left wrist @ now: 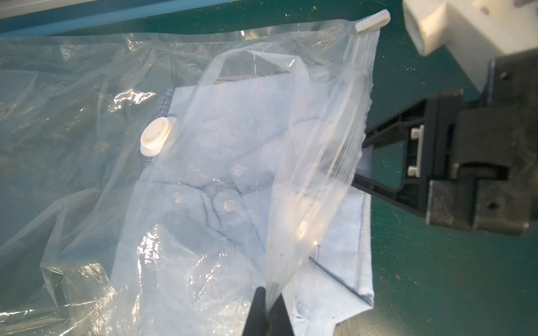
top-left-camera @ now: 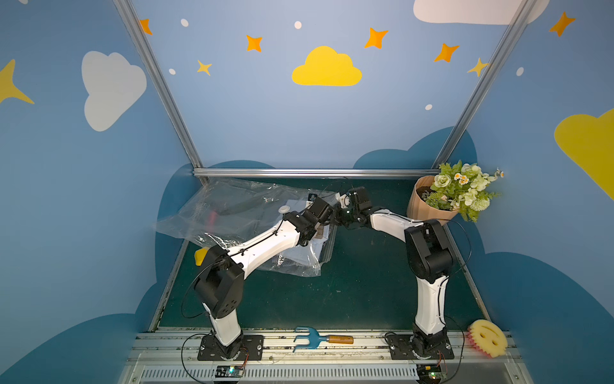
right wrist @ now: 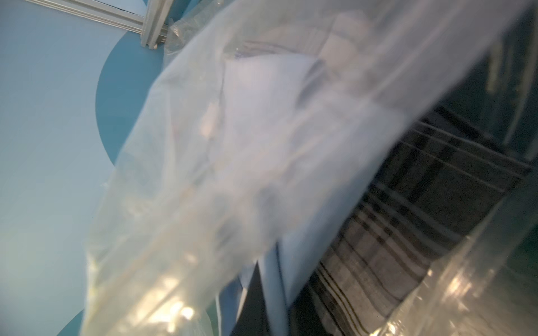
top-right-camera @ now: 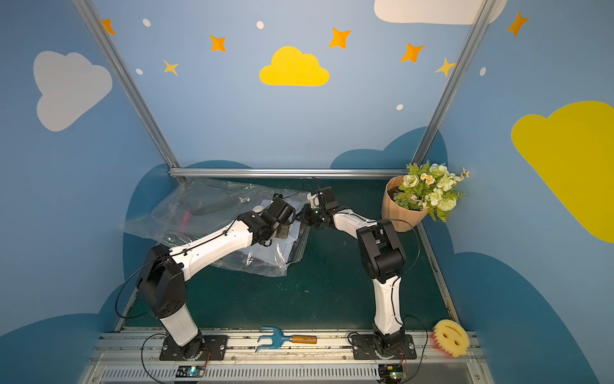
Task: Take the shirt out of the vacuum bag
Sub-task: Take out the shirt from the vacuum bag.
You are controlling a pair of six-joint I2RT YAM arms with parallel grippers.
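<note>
- A blue hand rake [top-left-camera: 320,339] with a wooden handle lies on the near rail between the two arm bases. A yellow smiley sponge [top-left-camera: 487,337] sits at that rail's right end.
- Beyond them spreads the dark green mat [top-left-camera: 358,286].
- The vacuum bag [top-left-camera: 232,212] lies crinkled on the mat's far left part. Its left side hangs past the mat's edge and its far corner reaches the back rail.
- The left gripper [left wrist: 269,291] is clamped tight on the clear film of the bag's upper layer at the mouth, and that flap stands raised off the contents.
- The light blue button shirt [left wrist: 233,131] lies folded inside, with one corner poking out of the mouth onto the mat. A dark checked cloth [right wrist: 407,218] lies beneath it.
- The right gripper [right wrist: 272,296] reaches into the mouth from the right, its jaws closed on the shirt's blue edge. Its wrist view is blurred.
- The round white valve [left wrist: 155,136] sits on the upper layer over the shirt. The white slider clip [left wrist: 372,19] caps the far end of the zip-seal edge [left wrist: 334,139].
- In the far right corner a ribbed brown pot [top-left-camera: 425,207] of artificial flowers leans tilted.
</note>
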